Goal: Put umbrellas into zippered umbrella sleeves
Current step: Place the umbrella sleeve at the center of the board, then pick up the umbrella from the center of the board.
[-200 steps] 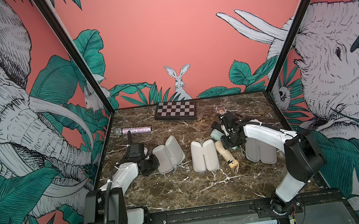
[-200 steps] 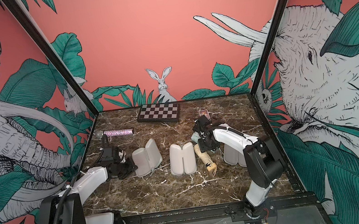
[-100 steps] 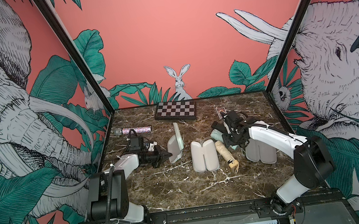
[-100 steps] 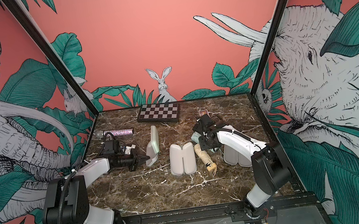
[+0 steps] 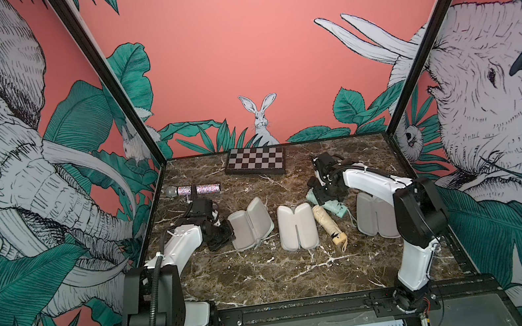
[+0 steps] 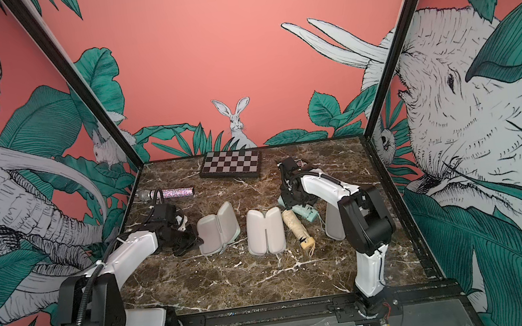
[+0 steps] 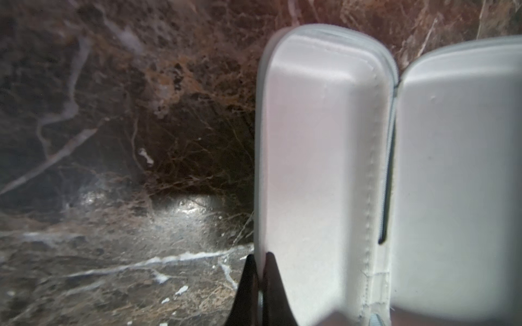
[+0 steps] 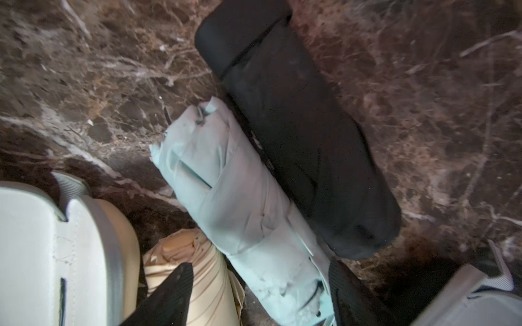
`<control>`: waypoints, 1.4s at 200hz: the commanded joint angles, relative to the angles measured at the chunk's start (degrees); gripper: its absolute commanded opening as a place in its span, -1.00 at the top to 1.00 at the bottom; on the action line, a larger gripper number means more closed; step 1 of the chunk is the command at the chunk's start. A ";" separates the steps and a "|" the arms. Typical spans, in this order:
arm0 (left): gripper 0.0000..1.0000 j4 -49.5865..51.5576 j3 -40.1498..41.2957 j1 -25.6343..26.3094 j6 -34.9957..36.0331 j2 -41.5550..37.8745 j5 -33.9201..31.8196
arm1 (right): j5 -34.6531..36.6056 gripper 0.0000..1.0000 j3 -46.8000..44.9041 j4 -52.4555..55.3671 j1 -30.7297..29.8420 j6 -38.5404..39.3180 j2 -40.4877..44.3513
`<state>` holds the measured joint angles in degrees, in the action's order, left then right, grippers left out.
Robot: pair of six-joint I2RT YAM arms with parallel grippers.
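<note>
Three zippered umbrella sleeves lie open in a row, grey lining up: the mint green sleeve (image 5: 249, 224) at left, the cream one (image 5: 296, 226) in the middle, a third (image 5: 374, 213) at right. My left gripper (image 7: 258, 255) is shut on the mint sleeve's (image 7: 324, 169) outer rim. The cream umbrella (image 5: 329, 227), mint umbrella (image 8: 240, 203) and black umbrella (image 8: 305, 135) lie side by side between the middle and right sleeves. My right gripper (image 8: 260, 268) is open just above them. Its fingers straddle the mint umbrella, one finger over the cream umbrella (image 8: 203, 282).
A checkered board box (image 5: 255, 161) sits at the back of the marble table (image 5: 269, 280). A glittery microphone (image 5: 195, 189) lies at the back left. Printed walls close in both sides. My right arm (image 5: 377, 185) arches over the right sleeve.
Half a second ago the mint sleeve stood tipped up on edge in my left gripper; now it is open again but still tilted. My right gripper's jaws have spread wider over the umbrellas.
</note>
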<state>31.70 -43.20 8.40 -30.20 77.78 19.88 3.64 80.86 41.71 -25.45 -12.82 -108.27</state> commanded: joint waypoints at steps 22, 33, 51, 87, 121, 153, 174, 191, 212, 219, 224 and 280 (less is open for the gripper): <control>1.00 -2.88 3.24 1.41 -0.05 -3.05 -4.09 | 1.70 -0.51 6.43 3.86 0.23 2.73 -8.14; 1.00 -2.79 3.85 1.61 -0.09 -3.65 -4.49 | 1.90 -0.49 7.51 4.73 0.29 2.58 -10.32; 1.00 -2.77 4.63 1.78 -0.83 -4.70 -4.38 | 2.12 -0.44 8.00 4.61 0.32 1.87 -12.74; 1.00 -0.13 4.72 3.46 -3.38 -6.93 -8.86 | 2.42 0.02 7.04 2.53 0.05 0.78 -6.06; 1.00 -2.01 7.30 11.04 -11.27 -9.90 -20.59 | 2.42 0.28 10.23 6.76 -0.25 0.98 4.90; 1.00 -6.81 10.13 19.85 -22.19 -11.44 -28.02 | -6.14 0.39 11.95 8.88 -4.69 -8.03 10.57; 1.00 -9.34 10.85 24.21 -25.95 -10.78 -30.47 | -8.99 0.50 10.35 -1.74 -14.25 -18.87 12.34; 1.00 -12.15 11.42 26.47 -26.99 -9.87 -30.25 | -9.92 0.58 8.35 -17.59 -19.74 -27.24 11.90; 1.00 -14.12 12.92 27.40 -29.20 -9.64 -29.53 | -5.37 0.67 3.25 -40.22 -24.00 -36.93 7.83; 1.00 -14.92 13.95 27.44 -30.02 -10.02 -29.32 | -1.81 0.68 1.88 -45.62 -25.44 -38.49 5.91; 1.00 -15.71 14.81 27.37 -30.48 -10.31 -29.16 | 0.50 0.68 0.90 -49.22 -26.30 -39.38 4.51; 1.00 -18.75 17.69 27.37 -32.40 -9.77 -28.90 | 13.75 0.75 3.39 -59.75 -32.38 -37.07 -4.75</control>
<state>16.23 -26.35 35.59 -59.48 68.20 -7.68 8.34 80.73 -6.33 -55.35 -48.95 -114.37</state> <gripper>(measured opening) 0.050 0.428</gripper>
